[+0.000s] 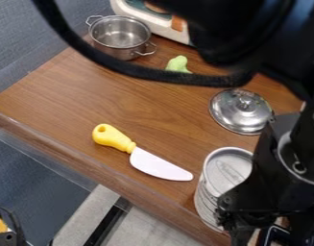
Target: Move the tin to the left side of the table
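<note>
The cylindrical, metal-topped tin (227,169) stands at the wood-grained table's (63,103) near edge, by the black gripper (249,216); its opening and hold I cannot tell. A smooth, bulbous-handled knife (156,164) lies nearby.

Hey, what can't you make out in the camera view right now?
Camera view, all of these:
- The tin's right side: hidden by the black arm.
- Marking on its top: too small.
- The green object's near end: behind the black cable.
- The cream box: cut off by the top edge.
</note>
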